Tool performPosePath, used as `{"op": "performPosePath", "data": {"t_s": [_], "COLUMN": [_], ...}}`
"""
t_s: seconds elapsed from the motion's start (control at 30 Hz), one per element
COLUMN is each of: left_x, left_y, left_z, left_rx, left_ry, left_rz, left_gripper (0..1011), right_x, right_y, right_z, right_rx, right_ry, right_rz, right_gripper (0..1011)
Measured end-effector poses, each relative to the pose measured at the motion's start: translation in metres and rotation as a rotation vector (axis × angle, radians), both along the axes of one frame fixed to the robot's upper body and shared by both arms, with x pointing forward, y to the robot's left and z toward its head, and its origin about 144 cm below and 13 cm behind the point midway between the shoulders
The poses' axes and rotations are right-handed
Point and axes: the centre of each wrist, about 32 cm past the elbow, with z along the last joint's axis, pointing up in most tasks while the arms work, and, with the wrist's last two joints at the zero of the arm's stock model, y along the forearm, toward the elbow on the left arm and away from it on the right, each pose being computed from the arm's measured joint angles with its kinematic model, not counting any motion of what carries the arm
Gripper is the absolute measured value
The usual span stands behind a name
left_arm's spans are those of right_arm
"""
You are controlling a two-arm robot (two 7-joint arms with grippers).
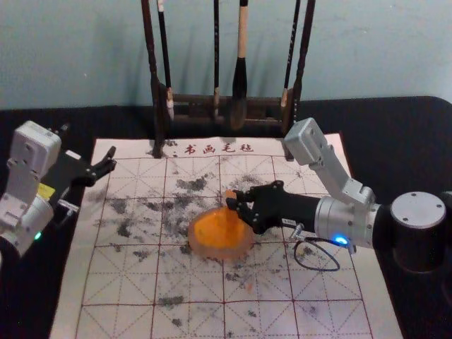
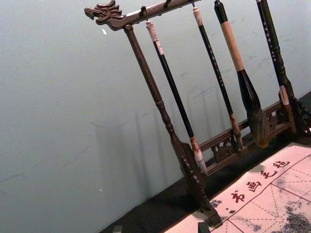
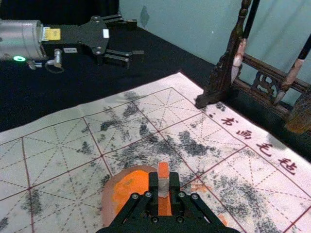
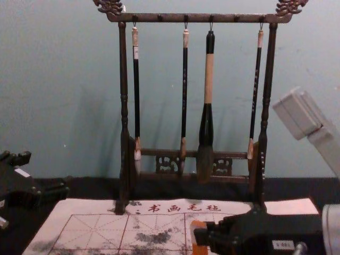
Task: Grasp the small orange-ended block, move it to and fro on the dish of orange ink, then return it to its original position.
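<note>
The right gripper (image 1: pixel 235 200) has its jaws clamped on the small orange-ended block (image 3: pixel 164 171), held upright over the far right part of the round dish (image 1: pixel 205 250) of orange ink (image 1: pixel 215 229), near the middle of the mat (image 1: pixel 328 321), though whether its lower end touches the ink is hard to make out. The left gripper (image 1: pixel 89 145) is parked by the mat's far left corner, jaws apart and holding nothing, while four brushes hang from a dark wooden stand (image 4: pixel 199 18) at the mat's far edge.
</note>
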Motion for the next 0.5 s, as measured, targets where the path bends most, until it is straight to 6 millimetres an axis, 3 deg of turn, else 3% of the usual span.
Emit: {"op": "performPosePath", "data": {"t_s": [0.5], "left_x": [0.0000], "left_y": [0.0000], "left_z": [0.0000], "left_rx": [0.000], "left_ry": [0.000], "left_rz": [0.000], "left_gripper": [1001], "right_x": [-0.0089], "right_y": [0.0002], "right_z": [-0.0021], "right_rx": [0.003], "right_ry": [0.018], "right_rz": [0.045], "right_gripper": [106]}}
